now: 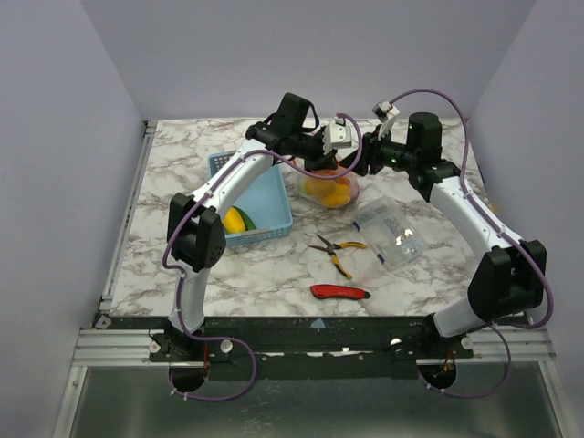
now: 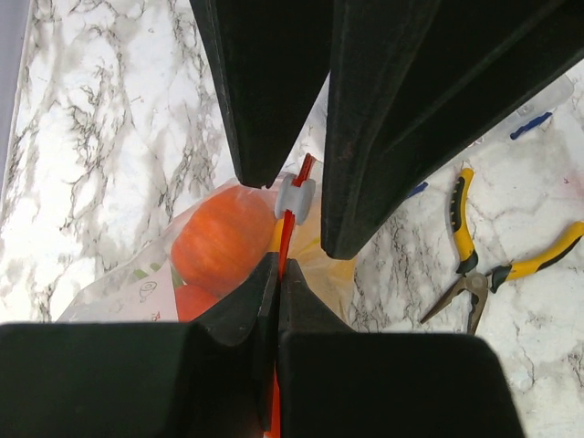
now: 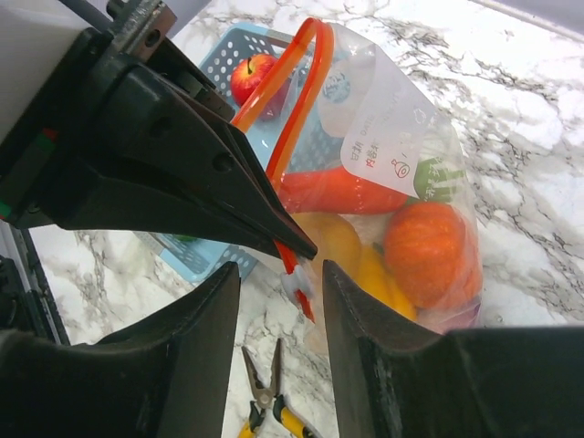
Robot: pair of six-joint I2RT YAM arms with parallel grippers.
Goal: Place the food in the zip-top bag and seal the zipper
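Right up at the lens, the left pincer is clamped tight on the red-orange zipper of the zip-top bag. The right pincer stands apart, its fingers either side of the grey slider, not pressing it. The food sits inside the bag, which is out on the tabletop just right of the blue basket. The basket holds a red apple.
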